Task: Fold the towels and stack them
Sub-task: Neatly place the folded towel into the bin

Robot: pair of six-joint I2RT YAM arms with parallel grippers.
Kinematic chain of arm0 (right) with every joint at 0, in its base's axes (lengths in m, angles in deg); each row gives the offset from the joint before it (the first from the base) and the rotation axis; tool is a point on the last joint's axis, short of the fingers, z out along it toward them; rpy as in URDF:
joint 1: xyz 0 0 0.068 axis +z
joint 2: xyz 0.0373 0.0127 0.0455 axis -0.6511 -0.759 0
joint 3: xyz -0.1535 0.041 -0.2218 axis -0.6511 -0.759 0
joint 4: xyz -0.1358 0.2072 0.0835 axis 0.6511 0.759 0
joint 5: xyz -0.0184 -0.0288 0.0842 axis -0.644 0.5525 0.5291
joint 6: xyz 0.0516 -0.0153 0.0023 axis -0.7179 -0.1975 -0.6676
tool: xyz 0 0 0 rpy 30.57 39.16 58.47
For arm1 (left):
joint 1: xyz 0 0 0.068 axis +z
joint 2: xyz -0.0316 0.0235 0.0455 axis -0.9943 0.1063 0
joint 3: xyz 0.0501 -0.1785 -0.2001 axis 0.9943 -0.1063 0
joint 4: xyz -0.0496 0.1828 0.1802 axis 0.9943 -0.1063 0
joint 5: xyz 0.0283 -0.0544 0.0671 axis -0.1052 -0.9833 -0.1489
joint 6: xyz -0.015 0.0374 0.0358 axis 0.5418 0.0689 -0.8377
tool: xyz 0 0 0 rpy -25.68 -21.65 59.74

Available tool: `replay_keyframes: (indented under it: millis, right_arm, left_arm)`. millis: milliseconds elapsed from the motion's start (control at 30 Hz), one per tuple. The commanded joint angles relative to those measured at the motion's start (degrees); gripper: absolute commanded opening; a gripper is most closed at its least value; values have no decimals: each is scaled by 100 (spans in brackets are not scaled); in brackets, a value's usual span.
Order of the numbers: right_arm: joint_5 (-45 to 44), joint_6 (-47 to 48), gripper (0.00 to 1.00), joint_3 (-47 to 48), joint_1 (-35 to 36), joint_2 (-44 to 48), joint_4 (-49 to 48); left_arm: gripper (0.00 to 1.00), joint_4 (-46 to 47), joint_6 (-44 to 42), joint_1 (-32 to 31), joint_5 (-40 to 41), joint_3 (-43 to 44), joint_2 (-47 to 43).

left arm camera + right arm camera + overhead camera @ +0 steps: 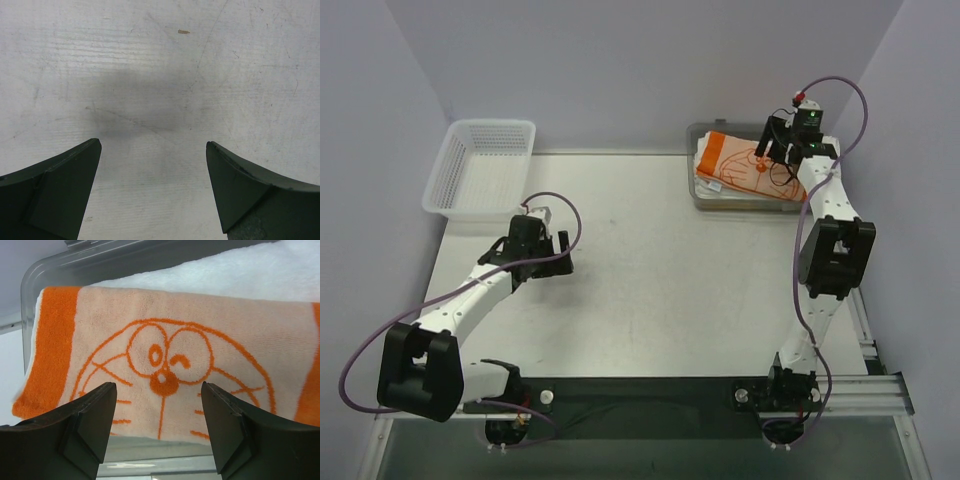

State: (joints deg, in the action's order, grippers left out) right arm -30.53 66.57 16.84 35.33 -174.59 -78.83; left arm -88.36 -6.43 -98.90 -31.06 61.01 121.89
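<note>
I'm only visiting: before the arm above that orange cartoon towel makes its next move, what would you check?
1. Right end effector open, gripping nothing: ok.
2. Cat-face towel lies on the white towel in the grey tray: ok.
3. Right fingers clear of that towel: ok.
4. Left end effector open and empty above the table: ok.

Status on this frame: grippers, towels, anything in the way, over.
Left gripper open over table. Right gripper open above orange cat-face towel, folded on white towel in grey tray. Nothing blocking.
</note>
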Motion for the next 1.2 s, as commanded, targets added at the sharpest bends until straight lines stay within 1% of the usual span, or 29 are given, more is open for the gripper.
replay_keyframes:
  millis: [0,100,200,300,367,600,667,800,900,1067,1167]
  right_arm:
    - [496,-498,68,-15,-120,-254,-413]
    - [454,-534,68,-120,-129,-281,-500]
    - [409,-481,68,-384,-269,-27,-694]
    - [532,-341,70,-428,-559,220,-703]
    - [848,-253,71,-393,-830,299,-695]
    - [1112,-165,70,-244,-1324,54,-729]
    - [1226,-173,70,-287,-1377,18,-808]
    - [1393,37,70,-681,-1421,167,-967]
    - [1201,20,70,-876,-1465,361,-1274]
    - [1315,-217,70,-841,-1650,194,-1371]
    - [1376,-261,70,-920,-1658,159,-1651]
  left_arm:
    - [98,80,-65,6,-104,215,-202]
    - [98,80,-83,6,-86,224,-194]
    - [97,71,-100,6,-60,215,-176]
    - [98,62,-135,6,-8,215,-167]
    - [97,62,-144,15,80,224,-150]
    - [97,-61,-250,15,423,329,96]
    - [97,-70,-258,15,389,347,263]
    - [97,-70,-258,15,248,417,448]
    - [97,-61,-250,15,213,418,466]
    - [97,-70,-258,-20,195,382,404]
    - [97,-70,-276,-20,213,391,439]
